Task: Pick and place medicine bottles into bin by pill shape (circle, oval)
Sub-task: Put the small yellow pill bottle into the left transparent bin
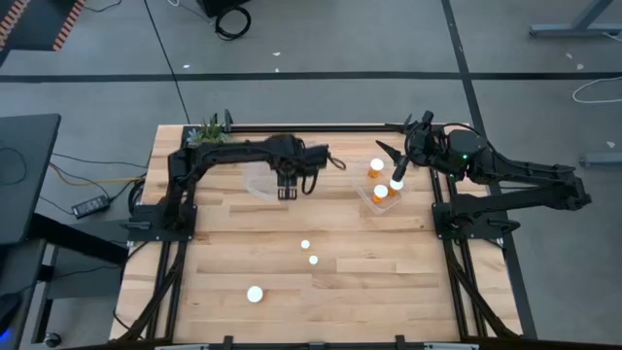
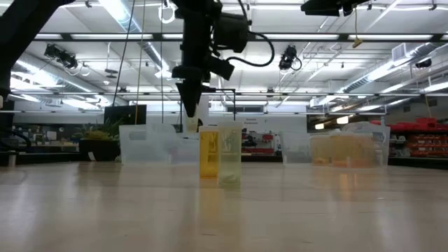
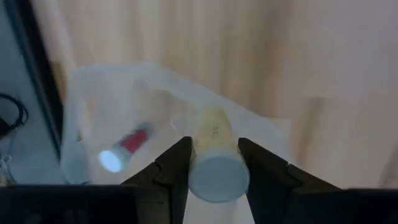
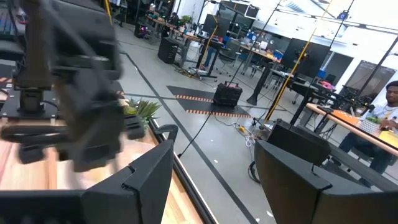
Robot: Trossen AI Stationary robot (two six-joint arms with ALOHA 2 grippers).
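My left gripper point(image 1: 287, 188) hangs over a clear bin point(image 1: 259, 181) at the table's far left-centre, shut on a pale yellowish bottle with a white cap point(image 3: 217, 177). In that bin lies a bottle with a red label point(image 3: 127, 147). My right gripper point(image 1: 394, 160) is open and empty above the right clear bin point(image 1: 367, 199), which holds orange bottles with white caps point(image 1: 380, 192). Three more white-capped bottles stand on the table nearer the front point(image 1: 305, 245), point(image 1: 313, 260), point(image 1: 255, 294); two of them show in the low view point(image 2: 208, 154). My left gripper pinches the bottle between its two fingers point(image 3: 176, 167), at the upper body just below the cap point(image 3: 200, 147). The fingers point down from above, along the bottle's sides. The bottle is upright, cap up, lifted clear over the bin.
A small green potted plant point(image 1: 210, 131) stands at the far left corner. A black frame rail point(image 1: 321, 125) runs along the far edge. Bare wood lies between the bins and the loose bottles. The room beyond holds desks and a seated person point(image 4: 388, 99).
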